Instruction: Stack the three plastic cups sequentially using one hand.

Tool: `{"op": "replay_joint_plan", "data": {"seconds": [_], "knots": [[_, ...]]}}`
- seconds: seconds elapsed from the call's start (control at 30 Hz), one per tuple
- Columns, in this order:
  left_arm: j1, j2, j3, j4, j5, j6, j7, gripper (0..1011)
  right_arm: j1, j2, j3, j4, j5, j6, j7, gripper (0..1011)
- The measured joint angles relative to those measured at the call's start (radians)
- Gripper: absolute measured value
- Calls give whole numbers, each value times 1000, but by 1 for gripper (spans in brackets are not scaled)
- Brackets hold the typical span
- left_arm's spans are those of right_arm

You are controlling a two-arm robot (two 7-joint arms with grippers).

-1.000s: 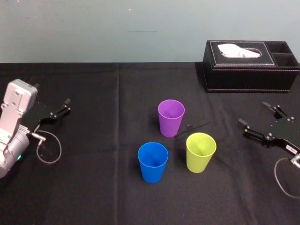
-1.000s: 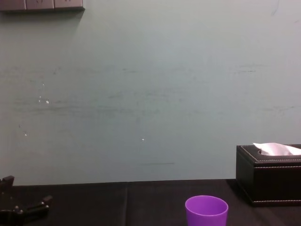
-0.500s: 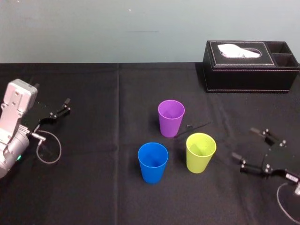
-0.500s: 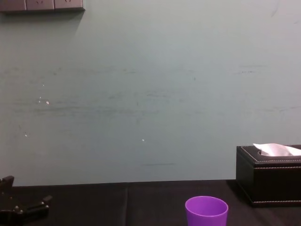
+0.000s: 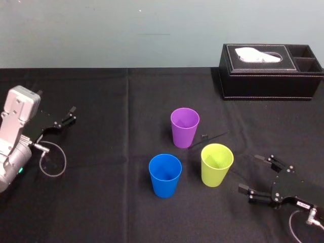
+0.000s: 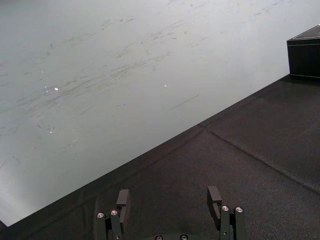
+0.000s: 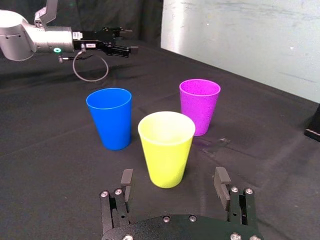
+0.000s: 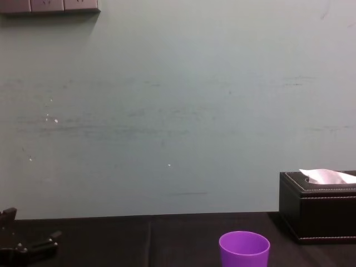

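Right claw (image 5: 251,174) low and spread wide; left claw (image 5: 70,115) parked, likewise spread

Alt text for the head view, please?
Three separate upright cups, purple cup, blue cup and yellow-green cup, stand on a black table. The open right gripper sits just right of the yellow-green cup. The left gripper rests far left, and a tissue box stands behind.

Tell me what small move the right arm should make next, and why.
Probably ease the black right pincer forward toward the yellow-green tapered plastic cup until its open fingers straddle it. The cup stands upright, untouched, squarely ahead between the fingers in the right wrist view. The left pincer sits parked far to the left.
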Motion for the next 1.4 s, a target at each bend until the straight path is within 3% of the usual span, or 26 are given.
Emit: {"op": "replay_joint_plan", "data": {"seconds": [0.73, 1.4], "knots": [[0, 0, 0, 0, 0, 0, 0, 1011, 84, -47, -58, 37, -50, 41, 23, 1004], [0, 0, 0, 0, 0, 0, 0, 1011, 221, -118, -140, 106, -111, 78, 14, 1004]]}}
